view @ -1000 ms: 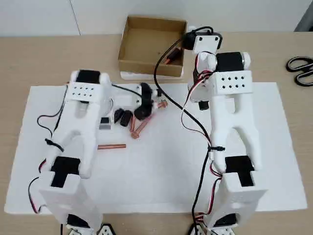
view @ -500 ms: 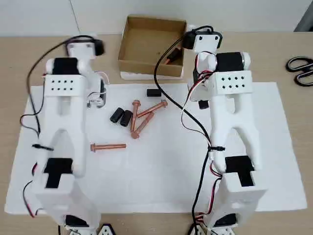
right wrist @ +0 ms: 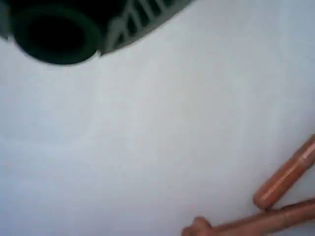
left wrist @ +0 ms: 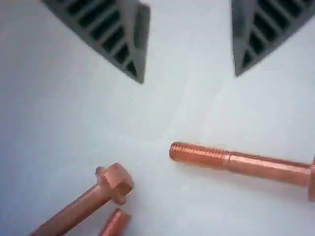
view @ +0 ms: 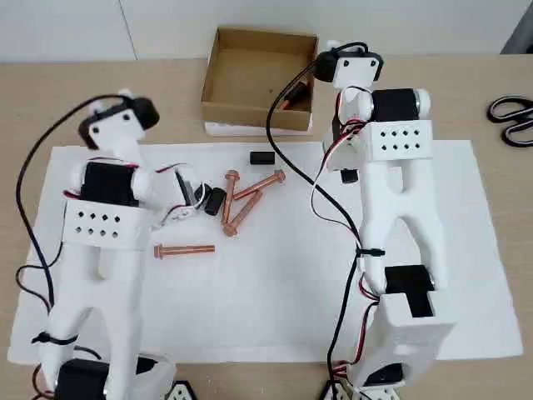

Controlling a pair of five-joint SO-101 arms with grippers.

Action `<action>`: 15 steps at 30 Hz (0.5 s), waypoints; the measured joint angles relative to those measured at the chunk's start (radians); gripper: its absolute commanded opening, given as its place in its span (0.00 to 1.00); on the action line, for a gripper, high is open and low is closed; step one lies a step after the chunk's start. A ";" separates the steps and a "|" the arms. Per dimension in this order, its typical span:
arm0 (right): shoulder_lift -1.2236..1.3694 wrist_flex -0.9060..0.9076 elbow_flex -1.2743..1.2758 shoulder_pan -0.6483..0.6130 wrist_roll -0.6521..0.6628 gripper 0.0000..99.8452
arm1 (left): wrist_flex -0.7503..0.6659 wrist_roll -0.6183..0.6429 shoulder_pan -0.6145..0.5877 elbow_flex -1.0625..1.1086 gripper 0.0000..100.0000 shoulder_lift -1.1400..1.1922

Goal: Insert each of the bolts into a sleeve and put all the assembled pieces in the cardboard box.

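Standing over the desk (view: 50, 100), I'd say the job is at its bolt-picking step. The left gripper (left wrist: 188, 76) hangs low over the white sheet (view: 275, 292) with its jaws wide apart and nothing between them. It sits at about 9 o'clock from the cluster of three copper bolts (view: 243, 196), with a dark sleeve (view: 215, 200) just beside it. A fourth bolt (view: 184, 249) lies on its own at roughly 7 o'clock from the cluster. Another sleeve (view: 262, 157) rests at about 1 o'clock from it. The right gripper (view: 346, 171) waits at the cluster's 3 o'clock side. A black sleeve (right wrist: 56, 37) shows end-on hard against its jaw, so I take the jaws to be clamped on it. The cardboard box (view: 218, 79) stands at 12 o'clock, off the sheet's far edge. Something small and reddish lies inside near one corner, half behind a cable, and I cannot tell whether it is a finished piece. By my reckoning, the next move is for the left gripper to settle over one bolt's shank and close squarely on it. Then it must lift the bolt and line its threaded tip up with the bore of the black sleeve, where a slight tilt would likely jam it.
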 measured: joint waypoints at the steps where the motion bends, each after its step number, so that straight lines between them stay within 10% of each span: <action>1: 0.000 0.000 0.000 0.000 0.000 0.00 | -0.018 0.037 0.000 0.038 0.03 -0.002; 15: 0.000 0.000 0.000 0.000 0.000 0.00 | -0.397 0.127 -0.084 0.471 0.20 -0.006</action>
